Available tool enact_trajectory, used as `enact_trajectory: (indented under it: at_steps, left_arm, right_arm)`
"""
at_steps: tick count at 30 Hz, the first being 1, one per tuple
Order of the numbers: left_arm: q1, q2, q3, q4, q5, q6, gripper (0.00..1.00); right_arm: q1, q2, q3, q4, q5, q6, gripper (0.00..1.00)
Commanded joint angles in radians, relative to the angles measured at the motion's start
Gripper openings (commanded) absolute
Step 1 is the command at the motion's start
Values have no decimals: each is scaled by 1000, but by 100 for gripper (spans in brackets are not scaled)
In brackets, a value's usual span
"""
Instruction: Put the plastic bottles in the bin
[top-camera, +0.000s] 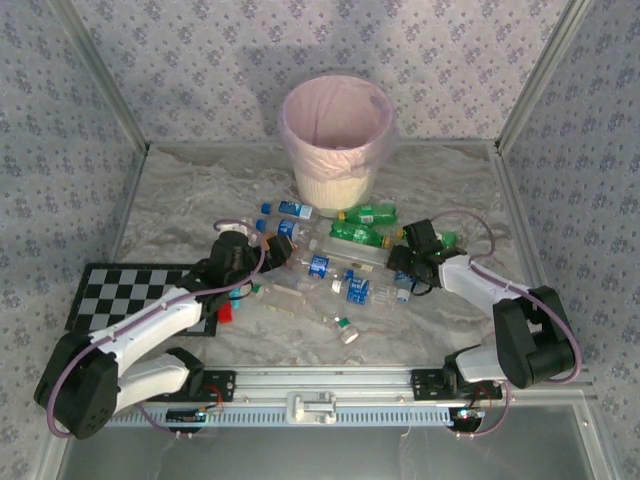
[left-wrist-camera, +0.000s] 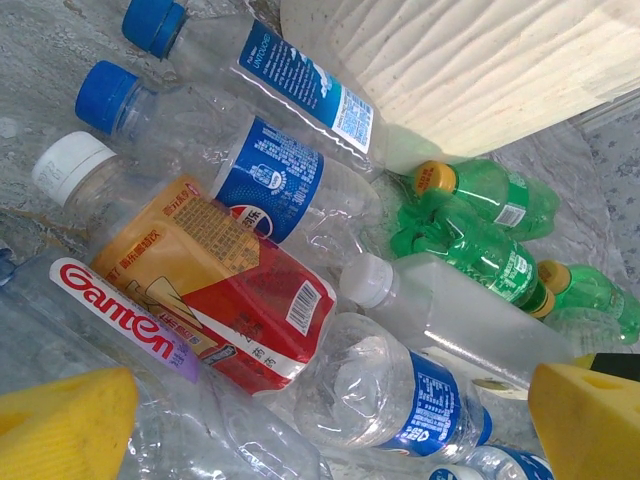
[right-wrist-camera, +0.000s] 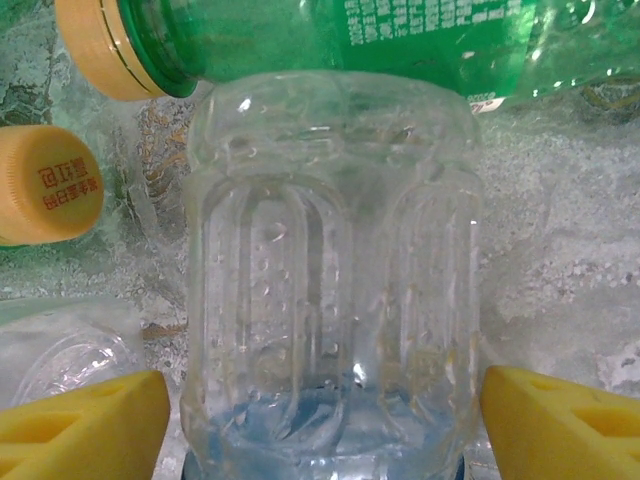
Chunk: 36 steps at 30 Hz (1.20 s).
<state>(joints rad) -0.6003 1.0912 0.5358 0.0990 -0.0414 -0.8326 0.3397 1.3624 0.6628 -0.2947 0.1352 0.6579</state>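
A clear ribbed plastic bottle (right-wrist-camera: 330, 270) is straddled by the right fingers (right-wrist-camera: 90, 420) — apart, unclamped — for gripping; the left fingers (left-wrist-camera: 580, 410) are spread wide.

The left end effector (left-wrist-camera: 322, 425) hangs wide open, its yellow fingertips (left-wrist-camera: 60, 425) at the lower corners. Between them lies a clear blue-labelled bottle (left-wrist-camera: 400, 395). A red-labelled bottle (left-wrist-camera: 215, 285) rests against a Ganten bottle (left-wrist-camera: 120, 325) and a blue-capped bottle (left-wrist-camera: 265, 180). Green bottles (left-wrist-camera: 490, 255) lie on the table (left-wrist-camera: 30, 70) near the bin (left-wrist-camera: 480, 70).
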Motion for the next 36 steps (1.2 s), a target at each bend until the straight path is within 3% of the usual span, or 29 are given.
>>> enact_trajectory:
  at_steps: [1, 7, 15, 27, 36]
  left_arm:
    - [5, 9, 36, 9, -11, -14, 100]
    - [9, 13, 39, -6, -25, -29, 100]
    - [21, 0, 27, -22, -54, -66, 100]
    - [105, -109, -17, -65, -88, -57, 100]
    - [180, -158, -66, -65, -67, -70, 100]
  right_arm:
    - [-6, 10, -23, 0, 24, -5, 81]
    - [-8, 10, -35, 3, 26, -8, 75]
    - [-9, -46, -34, -13, 4, -22, 57]
    - [-6, -329, 4, -54, -49, -78, 52]
    - [7, -370, 176, 60, -214, -133, 50]
